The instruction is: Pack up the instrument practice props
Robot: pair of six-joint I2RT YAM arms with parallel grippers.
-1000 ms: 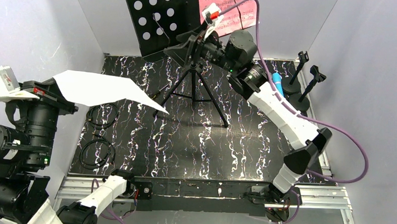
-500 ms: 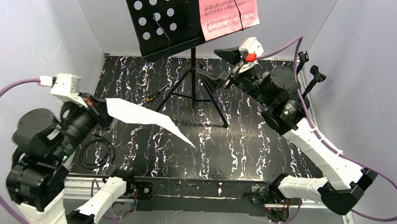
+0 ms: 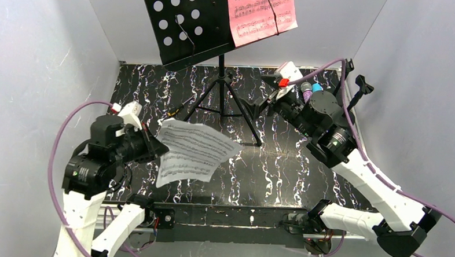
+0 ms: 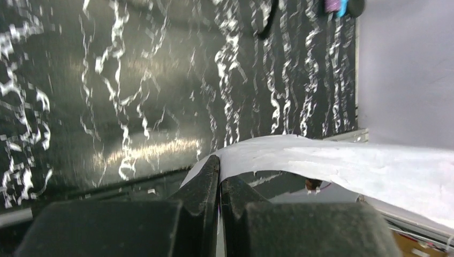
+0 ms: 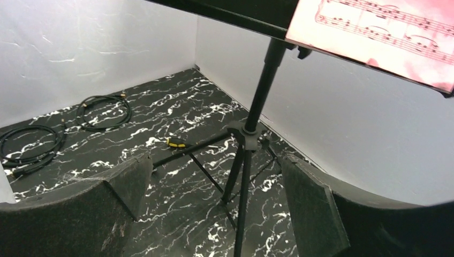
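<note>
My left gripper (image 3: 155,146) is shut on one edge of the white music sheet (image 3: 192,153), which hangs curled above the front left of the table. In the left wrist view the closed fingertips (image 4: 213,170) pinch the paper (image 4: 348,163). The pink music sheet (image 3: 262,14) rests on the stand's plate, also visible as the pink sheet (image 5: 385,27). My right gripper (image 3: 267,104) is open and empty, right of the tripod; its gripper (image 5: 214,176) frames the tripod pole. A purple microphone (image 3: 305,90) and a blue microphone (image 3: 317,87) sit behind its wrist. Two black mic holders (image 3: 361,88) (image 3: 347,65) stand at far right.
The tall black tripod (image 3: 220,99) with its perforated plate (image 3: 183,22) stands at the back centre, legs spread on the marbled mat (image 3: 269,171). Coiled black cables (image 5: 104,107) (image 5: 32,142) lie at the left. Grey walls enclose three sides.
The left arm swung down and inward with the white sheet, which now faces up over the front left. The right gripper drew back from the stand to the right and opened fully.
</note>
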